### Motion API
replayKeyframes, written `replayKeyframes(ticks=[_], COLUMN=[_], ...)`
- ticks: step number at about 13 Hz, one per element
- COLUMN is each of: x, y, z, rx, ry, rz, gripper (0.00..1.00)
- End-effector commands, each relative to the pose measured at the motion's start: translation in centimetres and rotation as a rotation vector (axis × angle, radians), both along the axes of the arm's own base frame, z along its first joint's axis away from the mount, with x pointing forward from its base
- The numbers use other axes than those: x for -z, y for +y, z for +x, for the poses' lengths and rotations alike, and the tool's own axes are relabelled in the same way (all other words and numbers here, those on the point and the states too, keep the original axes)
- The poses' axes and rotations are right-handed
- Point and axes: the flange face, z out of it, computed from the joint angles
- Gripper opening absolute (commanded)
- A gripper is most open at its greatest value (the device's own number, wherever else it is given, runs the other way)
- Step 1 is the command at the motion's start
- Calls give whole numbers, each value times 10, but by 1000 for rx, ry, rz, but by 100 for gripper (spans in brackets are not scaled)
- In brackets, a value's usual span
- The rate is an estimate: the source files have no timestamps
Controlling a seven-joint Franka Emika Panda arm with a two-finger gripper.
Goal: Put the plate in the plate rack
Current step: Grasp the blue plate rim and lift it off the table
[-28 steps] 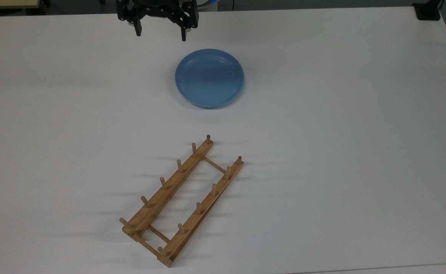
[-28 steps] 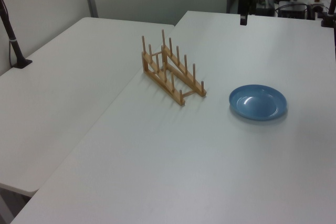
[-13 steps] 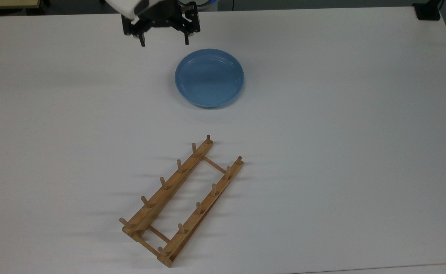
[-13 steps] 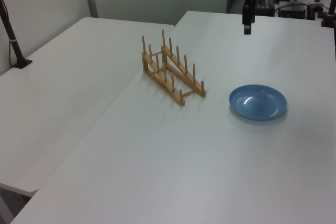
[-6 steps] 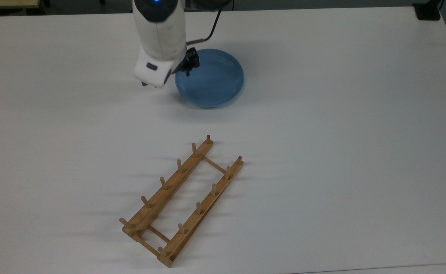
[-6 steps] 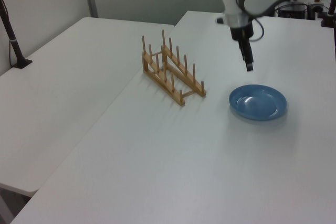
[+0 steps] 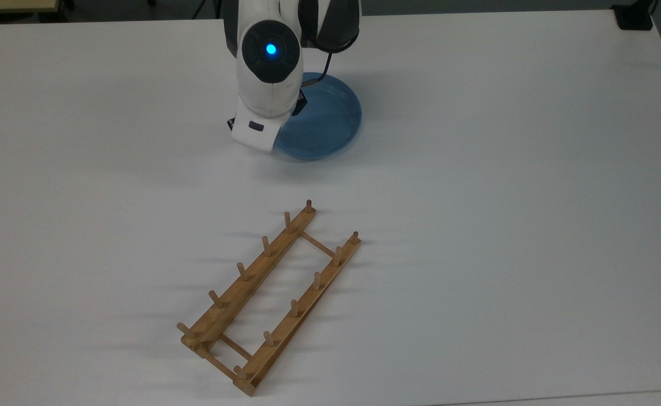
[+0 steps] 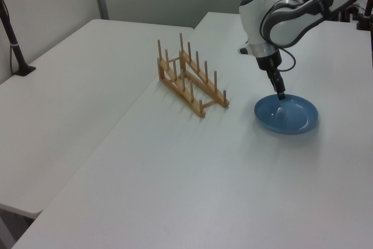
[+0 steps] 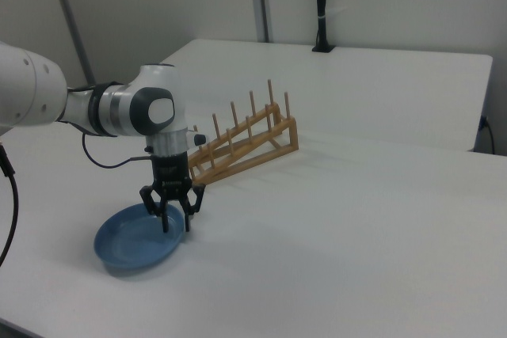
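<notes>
No legible text, label, brand, number or sign on anything I can see: none on my arm's white housing (image 7: 268, 84), none on the plate (image 7: 330, 121), none on the plate rack (image 7: 268, 293), none on the white table (image 7: 505, 197)

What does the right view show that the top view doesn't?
Right view: the end effector, fingers open, low over the rim of the blue plate, and the pegs of the rack standing tall from the side.
Top view: a blue light glowing on the arm, and the rack's ladder shape with three thin crossbars.
Both: the blue plate lying flat on the white table, apart from the rack, which holds nothing yet.
</notes>
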Motion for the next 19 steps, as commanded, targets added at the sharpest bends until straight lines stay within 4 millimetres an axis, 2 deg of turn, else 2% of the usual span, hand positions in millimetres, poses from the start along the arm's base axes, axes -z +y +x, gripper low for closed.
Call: replayKeyframes(ticks=[1, 3, 5, 7, 8, 10, 13, 16, 19], x=[9, 13, 10, -7, -19, -67, -126, -173, -209], y=[3, 4, 3, 3, 2, 4, 10, 7, 1], z=[-2, -1, 0, 9, 14, 35, 59, 75, 91], rx=[-39, -39, -39, -23, -8, 48, 157, 267, 381], ry=[1, 7, 3, -24, -43, -111, -238, -357, -532], rz=[-15, -16, -18, -20, -19, -18, 28, 37, 66], gripper=[15, 0, 0, 0, 0, 0, 0, 0, 0])
